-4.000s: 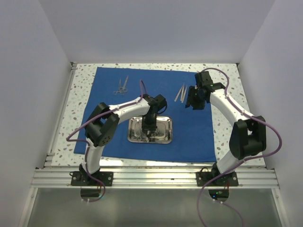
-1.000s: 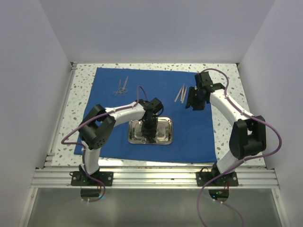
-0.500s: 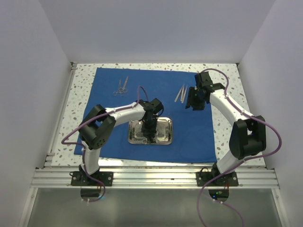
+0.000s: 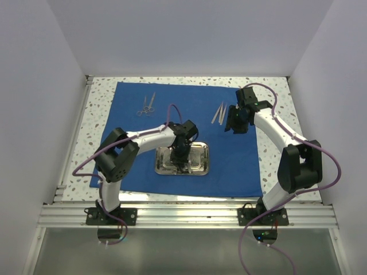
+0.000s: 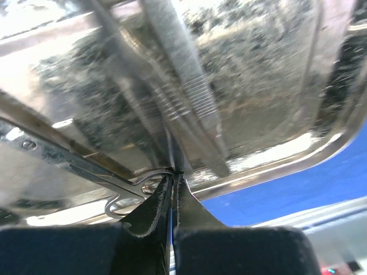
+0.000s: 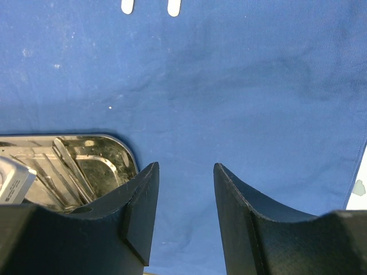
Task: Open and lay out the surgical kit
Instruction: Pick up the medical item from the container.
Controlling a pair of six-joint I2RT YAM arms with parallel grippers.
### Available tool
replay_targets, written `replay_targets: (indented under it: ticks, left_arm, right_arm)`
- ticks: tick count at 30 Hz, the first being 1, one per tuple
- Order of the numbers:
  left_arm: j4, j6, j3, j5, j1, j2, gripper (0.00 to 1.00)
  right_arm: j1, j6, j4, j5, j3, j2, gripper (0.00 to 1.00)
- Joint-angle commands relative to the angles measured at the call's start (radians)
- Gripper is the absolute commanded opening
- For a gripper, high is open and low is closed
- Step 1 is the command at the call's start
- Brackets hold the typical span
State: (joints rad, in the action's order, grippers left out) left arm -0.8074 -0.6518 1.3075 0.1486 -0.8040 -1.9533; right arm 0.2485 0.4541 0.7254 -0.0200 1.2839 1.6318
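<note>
Left gripper (image 5: 174, 180) — apart a second ago — now closed inside the shiny rectangular steel tray (image 4: 200, 159); right gripper (image 6: 186, 167), at the tray's 2 o'clock over the royal-blue cloth sheet (image 4: 189, 103), stays apart.

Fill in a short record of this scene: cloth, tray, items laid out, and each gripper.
Cloth: blue cloth spread flat on the table.
Tray: steel tray on the cloth, near middle; instruments lie inside.
Laid out: scissors at far left, tweezers at far right, both on the cloth.
Left gripper: shut, tips down in the tray; unclear whether it pinches an instrument.
Right gripper: open, empty, above the cloth beside the tweezers.
</note>
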Motion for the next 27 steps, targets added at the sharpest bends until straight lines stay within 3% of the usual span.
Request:
replay_targets:
  ticks: [1,6,12,27]
  left_arm:
    - [-0.170,0.089,-0.074,-0.173,-0.024,-0.053,0.00]
    - [-0.359,0.110,0.070,-0.375,-0.026,0.028,0.00]
    - [-0.472,0.126,0.228,-0.460,-0.026,0.051,0.00]
    - [-0.510,0.118,0.449,-0.621,-0.012,0.085,0.00]
  right_arm:
    - [0.003,-0.009,-0.003,-0.017,-0.001,0.008,0.47]
    - [0.002,-0.009,0.002,-0.017,0.008,0.007,0.47]
    - [0.003,-0.003,0.006,-0.021,0.017,0.003,0.47]
    - [0.002,-0.005,0.031,-0.008,0.018,-0.023,0.47]
